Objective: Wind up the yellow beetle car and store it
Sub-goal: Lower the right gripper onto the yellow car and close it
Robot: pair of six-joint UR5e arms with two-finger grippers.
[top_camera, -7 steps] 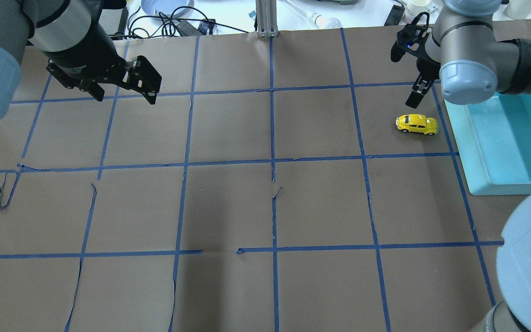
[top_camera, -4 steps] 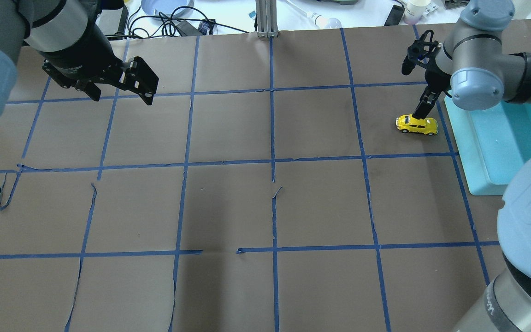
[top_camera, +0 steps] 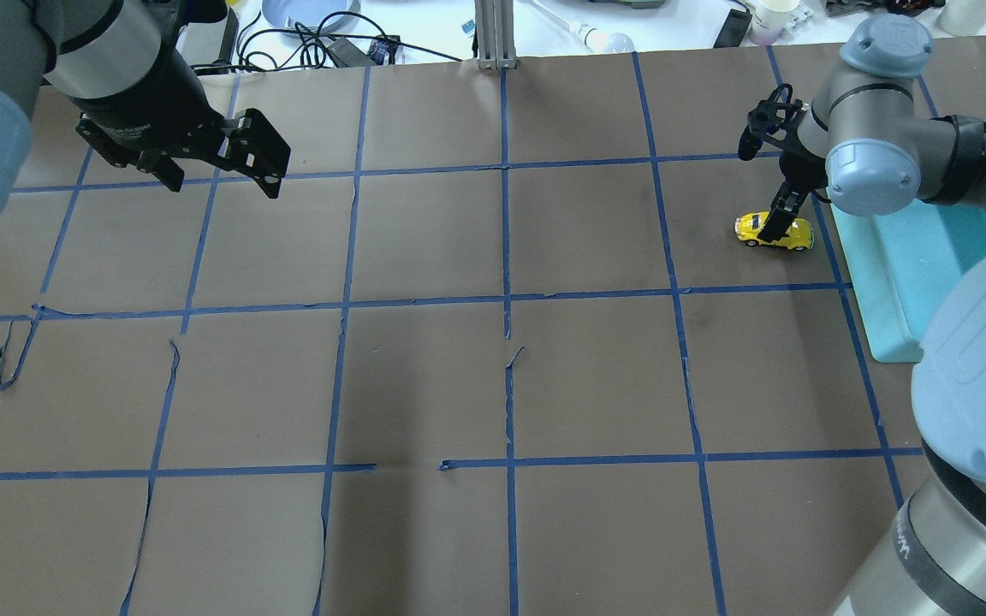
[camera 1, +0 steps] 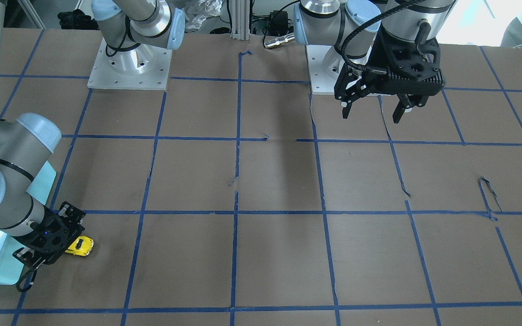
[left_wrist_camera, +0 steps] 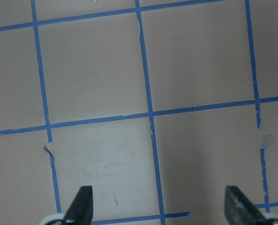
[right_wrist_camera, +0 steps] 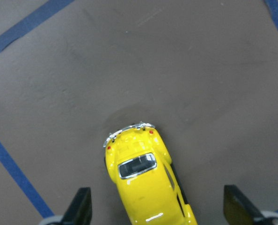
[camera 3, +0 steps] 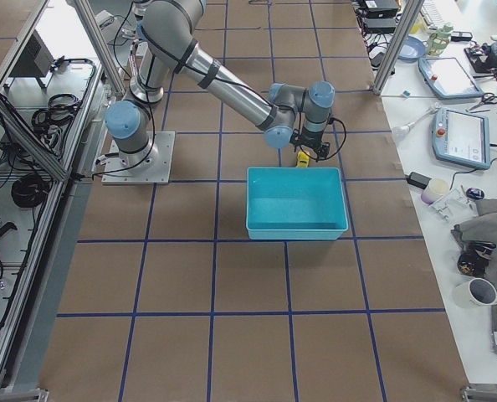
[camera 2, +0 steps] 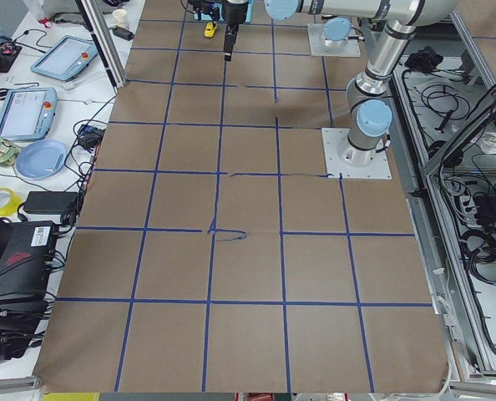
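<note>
Beside the teal bin [top_camera: 887, 282], the yellow beetle car [right_wrist_camera: 143, 187] sits on the surface [top_camera: 596, 385] between the right pincer's [right_wrist_camera: 157, 204] spread fingers, ungripped. Winding and storing are both left to do. The left pincer [camera 1: 371, 115] hangs open, well apart.

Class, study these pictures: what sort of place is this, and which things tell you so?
Probably a robotics lab: two robot arms bolted to a table gridded with blue tape, control tablets on the side bench.

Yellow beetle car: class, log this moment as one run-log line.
yellow beetle car: on table beside teal bin | right gripper: open, straddling it | left gripper: open, empty
</note>
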